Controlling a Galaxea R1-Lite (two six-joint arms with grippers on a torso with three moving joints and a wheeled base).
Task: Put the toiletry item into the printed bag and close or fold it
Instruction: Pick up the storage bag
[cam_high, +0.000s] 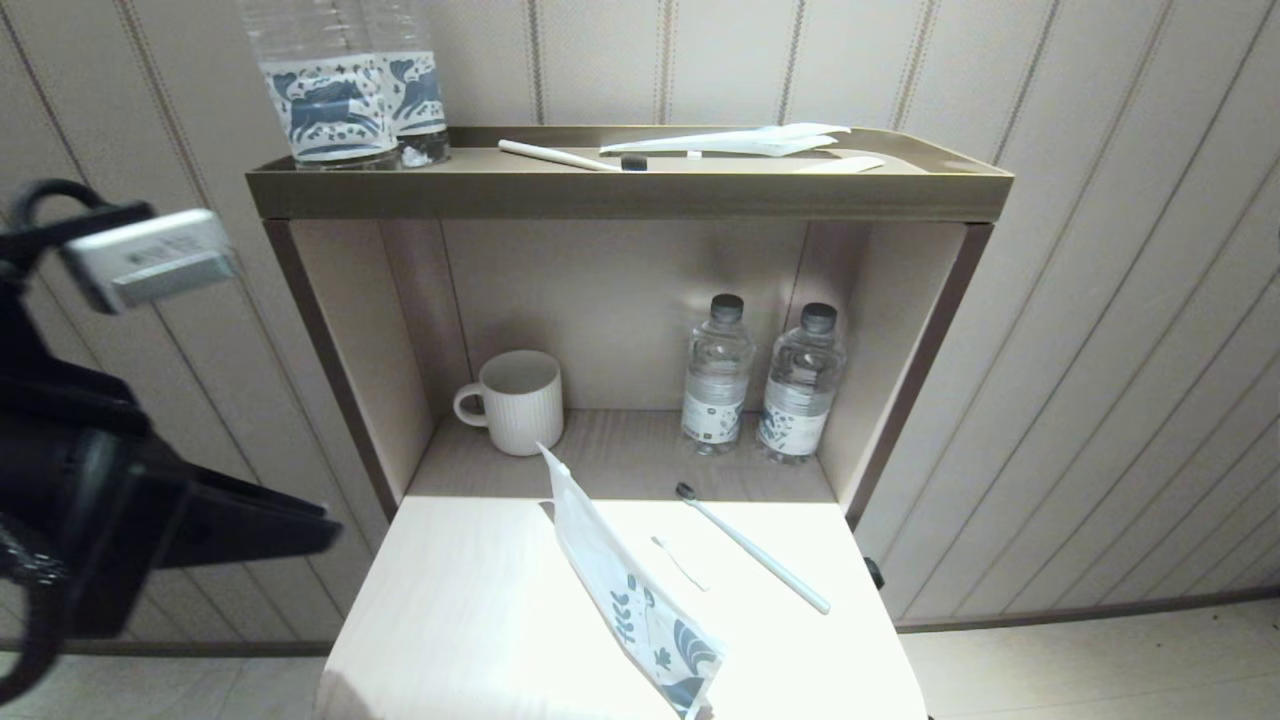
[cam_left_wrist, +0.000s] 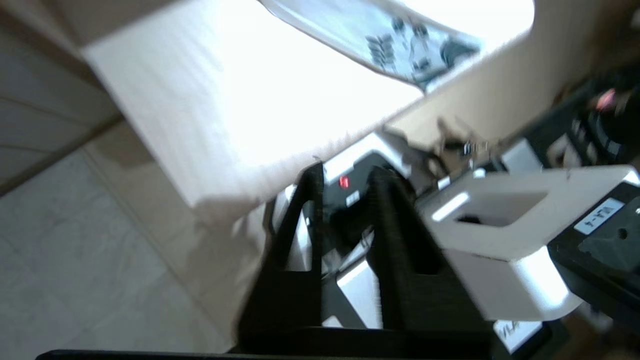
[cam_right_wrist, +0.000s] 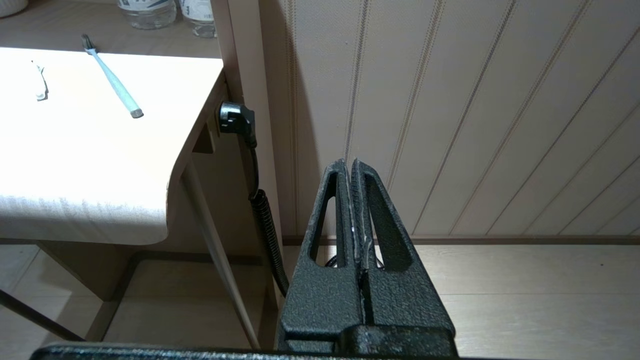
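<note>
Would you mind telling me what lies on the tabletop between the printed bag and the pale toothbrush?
A short thin white strip lies alone between the printed bag and the toothbrush, touching neither; the head view shows this best.

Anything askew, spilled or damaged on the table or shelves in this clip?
Nothing is spilled or broken. The printed bag lies diagonally with its near end over the table's front edge. The toothbrush and a thin white strip lie loose beside it. On the top shelf, an opened white wrapper sits by another toothbrush.
</note>
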